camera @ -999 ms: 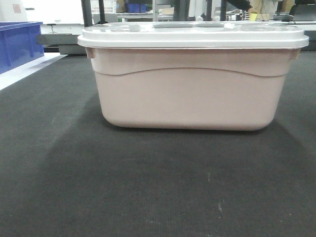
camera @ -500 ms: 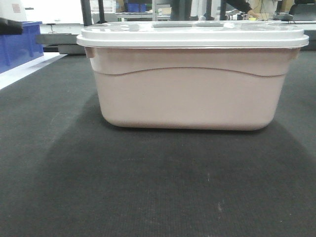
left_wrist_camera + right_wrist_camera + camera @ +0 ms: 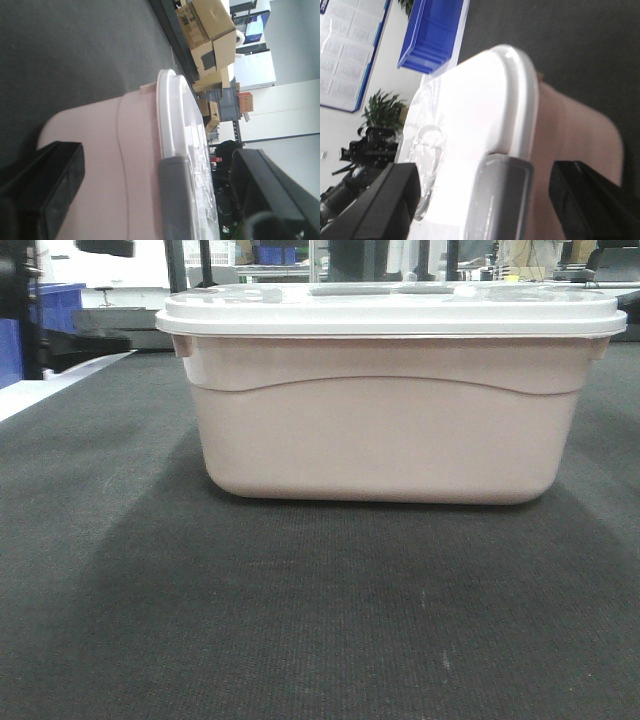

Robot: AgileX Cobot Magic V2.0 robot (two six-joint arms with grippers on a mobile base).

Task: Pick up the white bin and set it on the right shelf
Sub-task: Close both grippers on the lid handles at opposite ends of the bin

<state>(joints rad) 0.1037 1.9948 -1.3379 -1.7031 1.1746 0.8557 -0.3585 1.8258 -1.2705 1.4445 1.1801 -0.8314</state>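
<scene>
The white bin (image 3: 385, 420) is a pale pinkish tub with a white lid (image 3: 390, 308), standing upright on the dark mat in the middle of the front view. In the left wrist view my left gripper (image 3: 155, 195) is open. Its dark fingers (image 3: 45, 190) straddle the bin's end (image 3: 135, 150), where a grey latch (image 3: 175, 200) sits on the lid rim. In the right wrist view my right gripper (image 3: 487, 202) is open, its fingers (image 3: 385, 205) either side of the other grey latch (image 3: 500, 200) and the lid (image 3: 475, 110). The right shelf is out of view.
A dark arm part (image 3: 20, 300) stands at the far left of the front view, in front of a blue bin (image 3: 55, 305). The blue bin (image 3: 430, 35) also shows beyond the lid. Cardboard boxes (image 3: 210, 25) are stacked past the table edge.
A dark arm part has come in at the left edge of the front view and now covers much of the blue bin. The white bin has not moved.
</scene>
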